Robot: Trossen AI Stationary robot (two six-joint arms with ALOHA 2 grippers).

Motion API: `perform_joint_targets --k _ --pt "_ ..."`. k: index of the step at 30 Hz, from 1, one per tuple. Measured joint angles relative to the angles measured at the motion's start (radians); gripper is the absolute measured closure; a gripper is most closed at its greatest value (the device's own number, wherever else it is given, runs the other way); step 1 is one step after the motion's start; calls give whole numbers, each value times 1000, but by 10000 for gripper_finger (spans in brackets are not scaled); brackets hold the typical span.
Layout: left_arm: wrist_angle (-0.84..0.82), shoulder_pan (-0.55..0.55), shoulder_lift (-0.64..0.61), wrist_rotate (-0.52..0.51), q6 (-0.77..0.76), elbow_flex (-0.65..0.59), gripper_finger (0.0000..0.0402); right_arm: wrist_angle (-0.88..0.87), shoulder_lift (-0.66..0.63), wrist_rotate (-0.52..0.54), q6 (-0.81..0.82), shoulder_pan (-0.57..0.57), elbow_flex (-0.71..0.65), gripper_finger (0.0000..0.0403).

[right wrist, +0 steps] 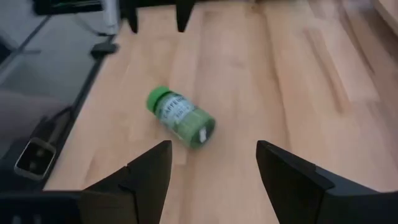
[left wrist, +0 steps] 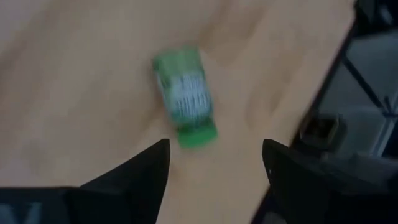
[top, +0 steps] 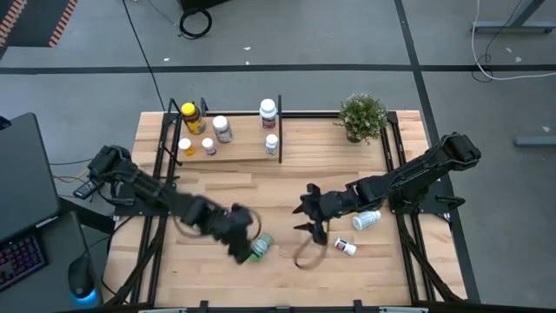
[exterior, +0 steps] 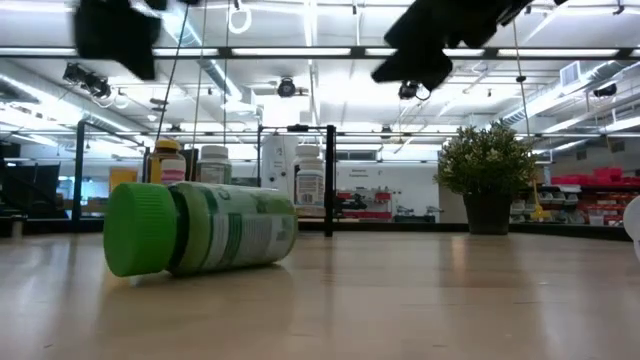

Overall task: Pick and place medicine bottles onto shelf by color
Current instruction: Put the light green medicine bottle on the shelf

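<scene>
The shelf (top: 230, 149) sits at the upper left of the table (top: 287, 278) in the high view. Six bottles stand on it, and two of them (top: 268, 110) are at its right end. A potted plant (top: 362, 116) stands to the right of the shelf. Low in the middle, one bottle (top: 261, 248) lies on its side. Two more bottles (top: 366, 219) (top: 345, 247) lie to its right, near each other.
</scene>
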Motion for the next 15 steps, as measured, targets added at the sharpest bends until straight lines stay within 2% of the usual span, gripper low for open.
perform_joint_targets --k 4,8,15 --pt "16 -108 22 -98 -85 1 143 14 0 -24 -117 -10 0 154" --pt "61 -165 62 -223 -131 0 143 25 18 -28 -139 -31 0 147" --pt "200 -149 196 -260 -133 0 136 108 78 -35 -109 -36 1 148"
